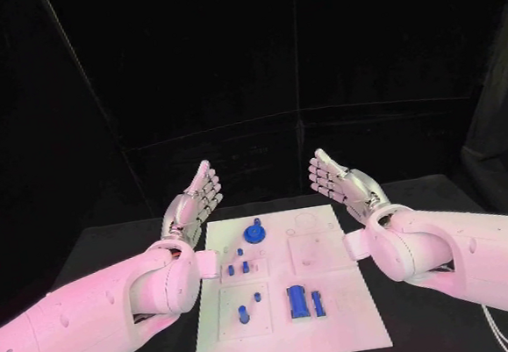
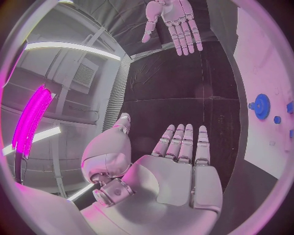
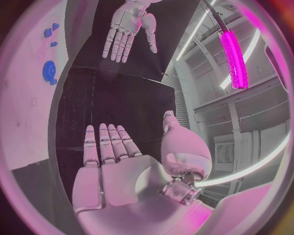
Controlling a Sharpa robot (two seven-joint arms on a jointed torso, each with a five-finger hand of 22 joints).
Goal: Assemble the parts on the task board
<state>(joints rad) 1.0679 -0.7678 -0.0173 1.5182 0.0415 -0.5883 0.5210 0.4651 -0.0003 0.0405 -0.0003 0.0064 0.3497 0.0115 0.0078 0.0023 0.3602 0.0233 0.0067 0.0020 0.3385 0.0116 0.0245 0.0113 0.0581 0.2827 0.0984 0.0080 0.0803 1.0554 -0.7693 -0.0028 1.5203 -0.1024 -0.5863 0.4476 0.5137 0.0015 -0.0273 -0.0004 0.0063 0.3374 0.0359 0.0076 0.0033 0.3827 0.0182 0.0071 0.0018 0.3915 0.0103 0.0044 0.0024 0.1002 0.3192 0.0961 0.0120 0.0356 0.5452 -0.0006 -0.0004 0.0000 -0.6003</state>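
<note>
Both hands flat, fingers spread, empty: left hand [image 1: 194, 200] and right hand [image 1: 339, 180] flank the board's [image 1: 336, 306] far end; blue gear [image 1: 255, 231] between.

Left hand [image 1: 193, 199] raised beside task board [image 1: 341, 323] far left corner, fingers straight, apart, holding nothing. Right hand [image 1: 342, 181] mirrored at far right corner, likewise empty. Palms face each other.

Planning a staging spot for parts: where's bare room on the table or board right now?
Free: the black table right of the task board, and the board's right column, bare white. Also the far table strip between the left hand and right hand. Crowded: the board's left and middle, with the blue gear and the blue pegs.
</note>
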